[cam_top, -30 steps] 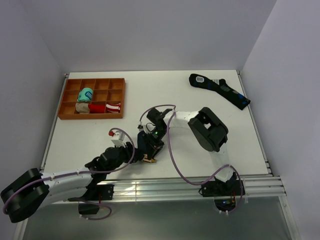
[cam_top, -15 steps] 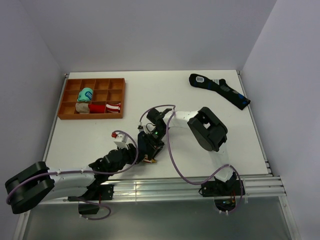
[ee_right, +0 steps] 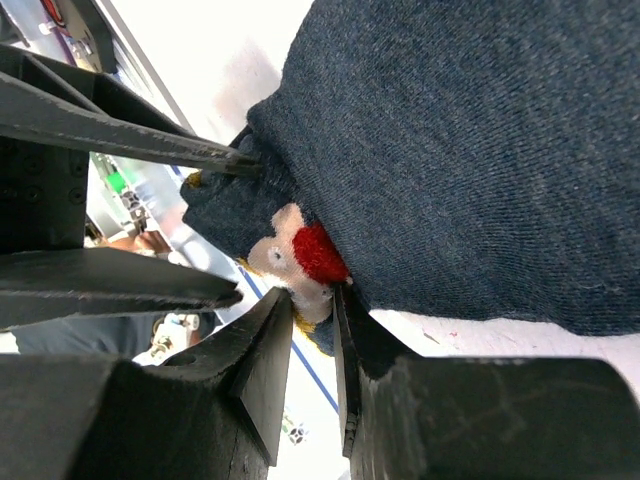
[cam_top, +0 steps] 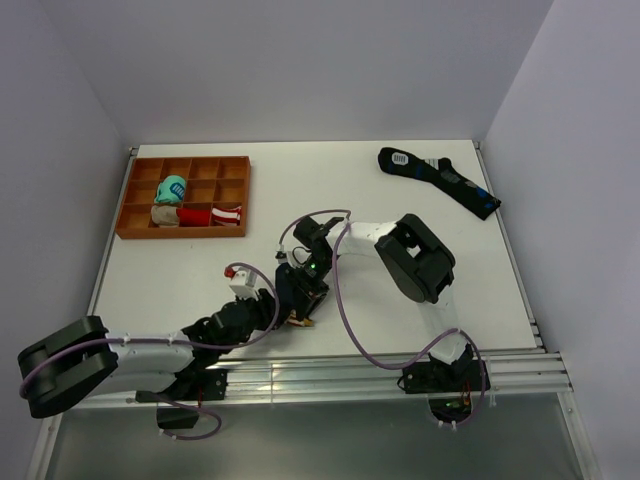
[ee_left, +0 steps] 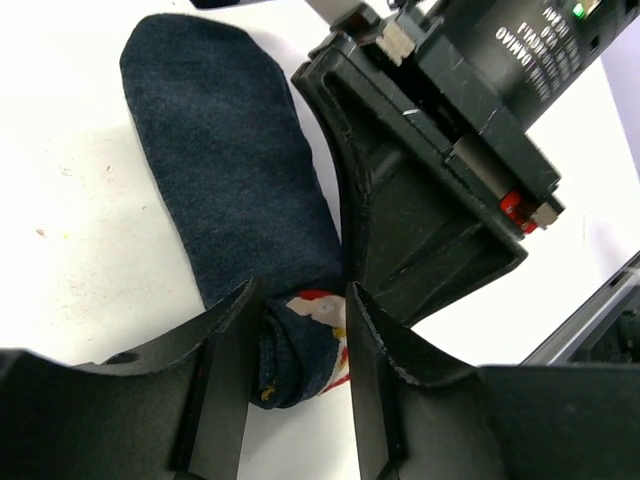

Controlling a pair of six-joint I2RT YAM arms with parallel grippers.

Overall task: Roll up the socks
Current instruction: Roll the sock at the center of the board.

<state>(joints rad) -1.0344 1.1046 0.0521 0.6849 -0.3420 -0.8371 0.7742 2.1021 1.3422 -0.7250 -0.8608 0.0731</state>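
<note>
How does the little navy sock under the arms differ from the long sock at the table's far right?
The navy sock is short, with a red-white patch; the long sock is longer, with blue marks and a white patch. The navy sock is pinched at its patch end by the right tool; the long sock lies untouched. Both are dark.

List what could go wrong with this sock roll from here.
1. The right gripper pinches only the patch edge of the sock; it may slip out and the fold undo.
2. Both grippers crowd that same end; the left gripper could knock the right one while rolling.
</note>
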